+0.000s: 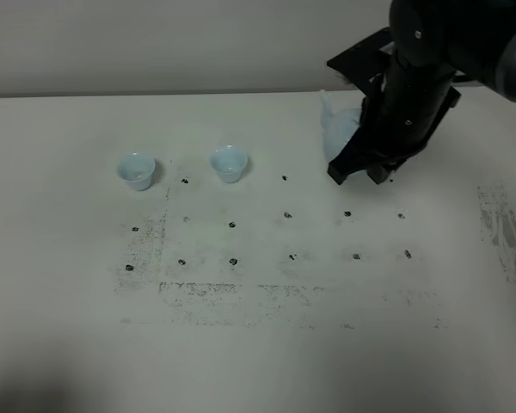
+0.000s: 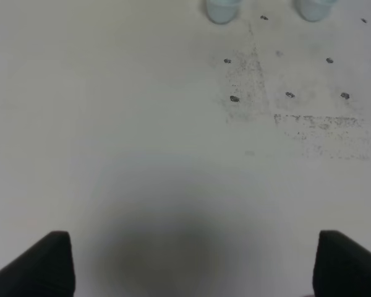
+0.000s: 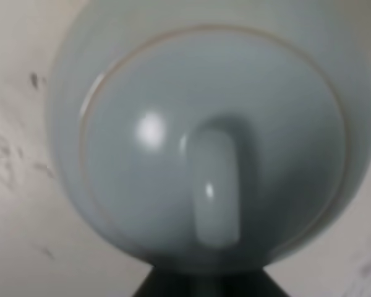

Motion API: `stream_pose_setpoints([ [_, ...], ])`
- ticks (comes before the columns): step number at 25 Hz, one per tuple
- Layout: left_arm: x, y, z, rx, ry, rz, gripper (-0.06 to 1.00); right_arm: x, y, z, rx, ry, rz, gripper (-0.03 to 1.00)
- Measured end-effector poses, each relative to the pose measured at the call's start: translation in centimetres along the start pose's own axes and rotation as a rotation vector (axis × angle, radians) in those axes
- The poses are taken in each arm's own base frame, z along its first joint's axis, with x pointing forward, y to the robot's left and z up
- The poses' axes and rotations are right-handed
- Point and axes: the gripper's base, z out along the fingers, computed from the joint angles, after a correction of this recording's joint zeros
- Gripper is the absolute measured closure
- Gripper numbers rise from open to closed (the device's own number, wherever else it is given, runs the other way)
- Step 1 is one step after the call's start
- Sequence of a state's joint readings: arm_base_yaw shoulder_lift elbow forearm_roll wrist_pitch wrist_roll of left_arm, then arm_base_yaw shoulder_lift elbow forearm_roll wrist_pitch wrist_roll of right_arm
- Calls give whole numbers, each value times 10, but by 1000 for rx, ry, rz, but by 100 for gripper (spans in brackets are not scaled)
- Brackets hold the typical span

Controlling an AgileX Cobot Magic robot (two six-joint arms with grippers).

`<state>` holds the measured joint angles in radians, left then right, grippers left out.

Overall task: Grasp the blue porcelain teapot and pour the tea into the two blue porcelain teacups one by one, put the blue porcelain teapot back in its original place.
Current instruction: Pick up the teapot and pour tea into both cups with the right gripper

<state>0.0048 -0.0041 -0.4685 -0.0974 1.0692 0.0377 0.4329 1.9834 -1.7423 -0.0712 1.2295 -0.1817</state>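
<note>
- Right gripper (image 3: 205, 286): jaws closed, apparently clamped on the loop handle of the blue porcelain teapot (image 1: 337, 138).
- Teapot is held up above the table's far right under the right arm. It is largely hidden in the high view, and its short spout points towards the far edge.
- Governing relation: the two blue porcelain teacups lie left of the teapot and well apart from it. The nearer teacup (image 1: 229, 163) comes first, the farther teacup (image 1: 137, 170) beyond it.
- Left gripper (image 2: 188, 263): jaws wide apart, empty, hovering over bare table short of the cups.
- Materials: smooth, glossy pale-blue glaze. The pot is round and squat; the cups are flared and handleless.
- Table (image 1: 267, 361): matte white, scuffed, with dark dots.
</note>
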Motion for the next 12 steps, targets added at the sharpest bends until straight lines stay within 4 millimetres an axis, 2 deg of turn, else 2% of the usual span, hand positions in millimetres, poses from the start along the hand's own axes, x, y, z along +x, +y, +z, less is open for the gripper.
stream_pose_setpoints([
  [6,0,0,0,0,0,0,20,-50,18,5,10,-105,-97,92],
  [12,0,0,0,0,0,0,20,-76,47,17,8,-148,-246,92],
])
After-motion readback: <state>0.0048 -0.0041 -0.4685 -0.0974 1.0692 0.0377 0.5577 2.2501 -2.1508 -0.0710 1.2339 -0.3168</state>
